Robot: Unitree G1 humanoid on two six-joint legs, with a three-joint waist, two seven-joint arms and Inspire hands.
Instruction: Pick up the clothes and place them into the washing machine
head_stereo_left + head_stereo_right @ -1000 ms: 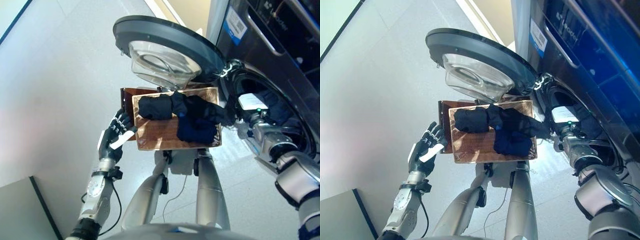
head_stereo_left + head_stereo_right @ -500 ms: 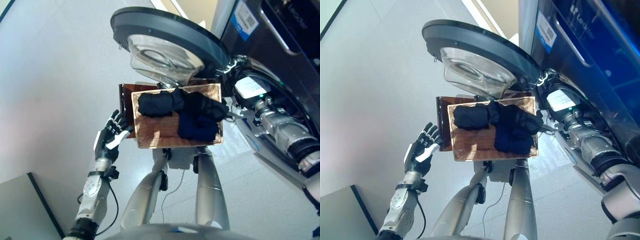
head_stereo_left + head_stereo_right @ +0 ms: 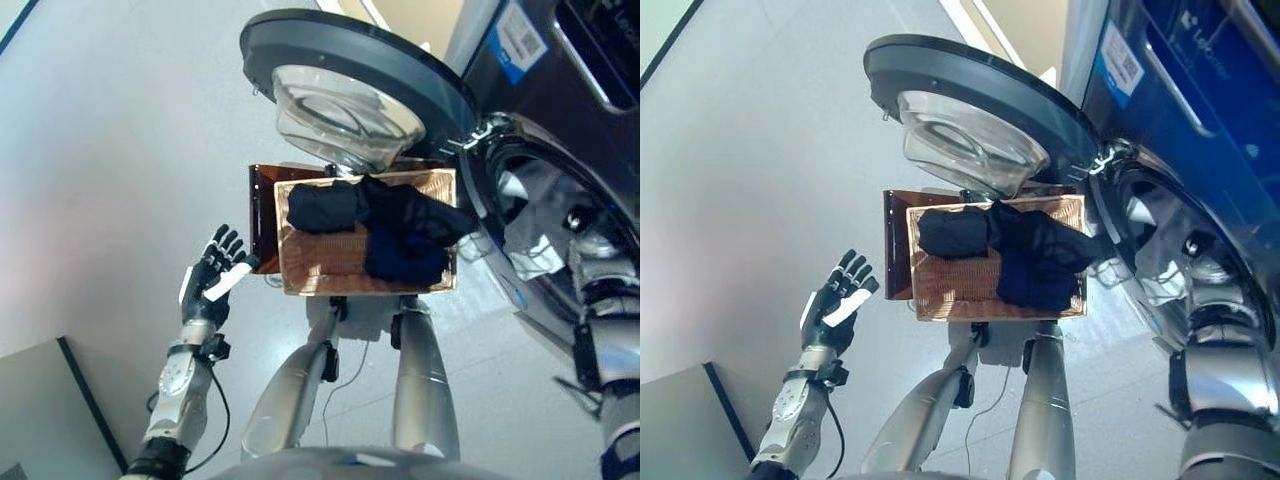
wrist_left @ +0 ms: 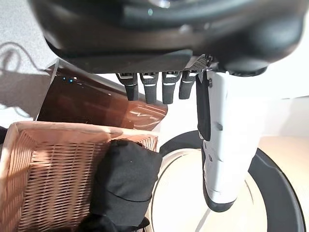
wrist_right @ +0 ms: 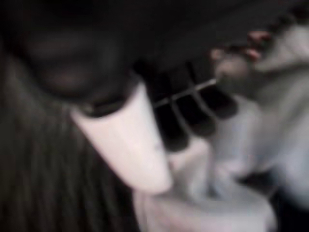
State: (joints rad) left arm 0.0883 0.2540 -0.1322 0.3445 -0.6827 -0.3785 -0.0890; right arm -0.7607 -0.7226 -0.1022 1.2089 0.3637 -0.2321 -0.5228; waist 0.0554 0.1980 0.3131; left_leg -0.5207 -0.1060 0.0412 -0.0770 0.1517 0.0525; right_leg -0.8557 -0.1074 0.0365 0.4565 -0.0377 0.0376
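1. Beside the open dark front-loading washing machine, dark folded clothes lie in a tan wicker basket
2. Left robot hand hangs released beside that basket
3. Inside the washing machine drum, right robot hand touches pale cloth; grip unclear

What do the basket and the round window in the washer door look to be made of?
The basket looks like woven wicker, tan and matt: a fine ribbed weave shows on its floor and walls. The door window looks like clear glass or hard plastic: it is see-through, bulged like a bowl, with bright glints.
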